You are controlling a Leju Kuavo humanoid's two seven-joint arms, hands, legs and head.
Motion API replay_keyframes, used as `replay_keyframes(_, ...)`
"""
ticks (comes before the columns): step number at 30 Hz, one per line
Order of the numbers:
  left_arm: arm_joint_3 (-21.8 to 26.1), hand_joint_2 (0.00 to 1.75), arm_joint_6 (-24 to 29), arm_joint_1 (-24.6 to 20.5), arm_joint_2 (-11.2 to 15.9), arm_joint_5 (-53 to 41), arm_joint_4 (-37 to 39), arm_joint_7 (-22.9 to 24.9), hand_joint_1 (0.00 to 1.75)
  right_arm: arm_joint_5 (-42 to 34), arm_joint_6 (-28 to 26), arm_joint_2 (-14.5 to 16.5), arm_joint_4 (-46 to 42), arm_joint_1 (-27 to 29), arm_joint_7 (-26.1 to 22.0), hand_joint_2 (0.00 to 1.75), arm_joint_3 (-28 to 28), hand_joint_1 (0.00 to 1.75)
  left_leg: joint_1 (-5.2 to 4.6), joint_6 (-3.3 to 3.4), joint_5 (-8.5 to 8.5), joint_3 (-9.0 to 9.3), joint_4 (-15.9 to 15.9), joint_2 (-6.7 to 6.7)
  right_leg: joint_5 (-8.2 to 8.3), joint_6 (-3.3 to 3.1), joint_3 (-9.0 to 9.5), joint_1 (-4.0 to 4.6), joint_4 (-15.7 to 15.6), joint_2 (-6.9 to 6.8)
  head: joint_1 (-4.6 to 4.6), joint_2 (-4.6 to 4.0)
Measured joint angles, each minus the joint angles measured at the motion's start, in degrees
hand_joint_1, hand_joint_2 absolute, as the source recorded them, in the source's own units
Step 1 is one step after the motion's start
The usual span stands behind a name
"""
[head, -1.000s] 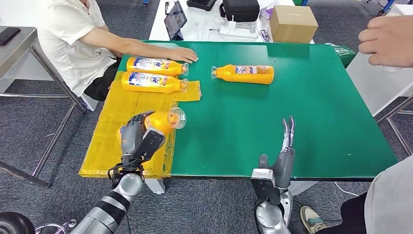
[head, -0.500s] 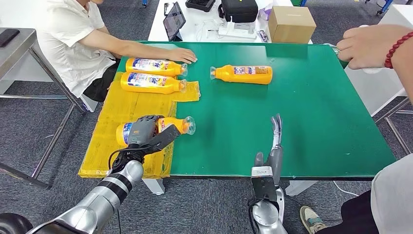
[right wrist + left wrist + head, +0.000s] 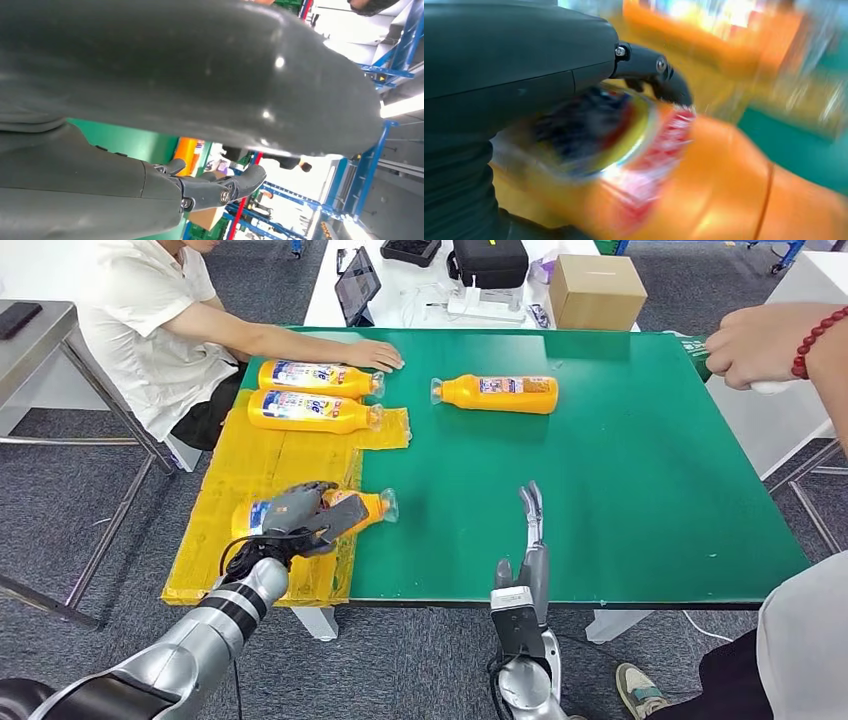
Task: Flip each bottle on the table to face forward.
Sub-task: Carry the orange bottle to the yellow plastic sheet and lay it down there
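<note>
An orange bottle (image 3: 365,508) lies on its side at the near left of the green table (image 3: 620,470), its clear cap pointing right. My left hand (image 3: 295,518) grips its labelled body; the left wrist view shows the blurred bottle (image 3: 704,180) close under my dark fingers (image 3: 659,75). Two more orange bottles (image 3: 315,374) (image 3: 308,410) lie side by side at the far left, labels up. A fourth bottle (image 3: 498,392) lies near the table's far middle. My right hand (image 3: 530,550) stands at the near edge with straight fingers, holding nothing.
A yellow sheet (image 3: 255,480) covers the table's left strip. A seated person rests a hand (image 3: 375,353) on the table beside the far bottles. Another person's fist (image 3: 760,345) hangs over the far right corner. A cardboard box (image 3: 598,285) stands behind the table.
My left hand has brought the bottle from a raised tilt, cap towards the camera, down flat on the table's left edge. My right hand has drifted left along the near edge.
</note>
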Motion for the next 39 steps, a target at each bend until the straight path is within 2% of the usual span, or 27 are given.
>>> replay_keyframes(8, -0.4, 1.75, -3.1, -0.3, -0.3, -3.0, 0.9, -0.2, 0.00, -0.3, -0.9, -0.1, 1.0, -0.5, 0.0, 0.00, 1.9, 0.00, 0.00, -0.02, 0.02, 0.00, 0.0, -0.11, -0.02, 0.00, 0.07, 0.00, 0.0, -0.07, 0.05, 0.00)
replay_keyframes(11, -0.6, 1.75, -3.7, -0.3, -0.4, -2.4, 0.8, -2.0, 0.00, -0.7, -1.0, -0.1, 1.4, -0.5, 0.0, 0.00, 2.2, 0.00, -0.01, -0.01, 0.03, 0.00, 0.0, -0.15, -0.02, 0.00, 0.10, -0.02, 0.0, -0.12, 0.06, 0.00)
replay_keyframes(16, 0.9, 1.75, -3.3, 1.8, -1.0, 5.8, -1.3, -11.1, 0.00, -1.5, -2.1, -0.5, 1.6, -0.5, 0.0, 0.00, 2.8, 0.00, -0.03, -0.01, 0.03, -0.01, 0.0, -0.27, -0.02, 0.00, 0.11, -0.05, 0.0, -0.20, 0.06, 0.00)
replay_keyframes(21, 2.7, 1.75, -0.5, 8.4, -2.9, 15.9, -9.1, -21.0, 0.00, -2.3, -3.8, -1.1, 1.9, -0.5, 0.0, 0.00, 4.0, 0.00, -0.04, -0.01, 0.03, -0.20, 0.0, -0.20, -0.01, 0.00, -0.11, -0.06, 0.0, -0.17, 0.06, 0.00)
replay_keyframes(25, 3.2, 1.75, -2.3, 14.4, -3.9, 26.5, -18.5, -27.0, 0.00, -1.3, -5.0, -1.7, 2.2, -0.4, 0.0, 1.75, 4.9, 0.00, -0.03, -0.01, 0.02, -0.37, 0.0, -0.14, -0.02, 0.00, -0.30, -0.04, 0.0, -0.16, 0.04, 0.00)
replay_keyframes(30, 2.4, 1.75, -5.6, 19.0, -4.0, 35.0, -27.6, -28.6, 0.00, 2.8, -3.5, -2.6, 4.3, -0.7, 0.0, 1.75, 6.2, 0.00, -0.01, -0.01, 0.02, -0.48, 0.0, -0.14, -0.03, 0.00, -0.41, -0.02, 0.0, -0.17, 0.05, 0.00)
replay_keyframes(34, 0.6, 1.75, -4.8, 20.4, -4.0, 37.4, -32.6, -28.9, 0.00, 9.5, -2.8, -3.5, 6.6, -1.8, 1.2, 1.75, 6.8, 0.00, -0.01, -0.01, 0.02, -0.50, 0.0, -0.14, -0.02, 0.00, -0.41, -0.03, 0.0, -0.17, 0.05, 0.00)
replay_keyframes(39, -1.4, 1.75, -0.6, 22.8, -5.2, 41.9, -38.1, -25.9, 0.00, 30.5, -0.8, -7.8, 12.3, -5.2, 14.7, 1.75, 8.4, 0.00, -0.07, 0.03, 0.05, -0.50, 0.0, -0.26, -0.01, 0.01, -0.37, -0.11, 0.0, -0.25, 0.05, 0.00)
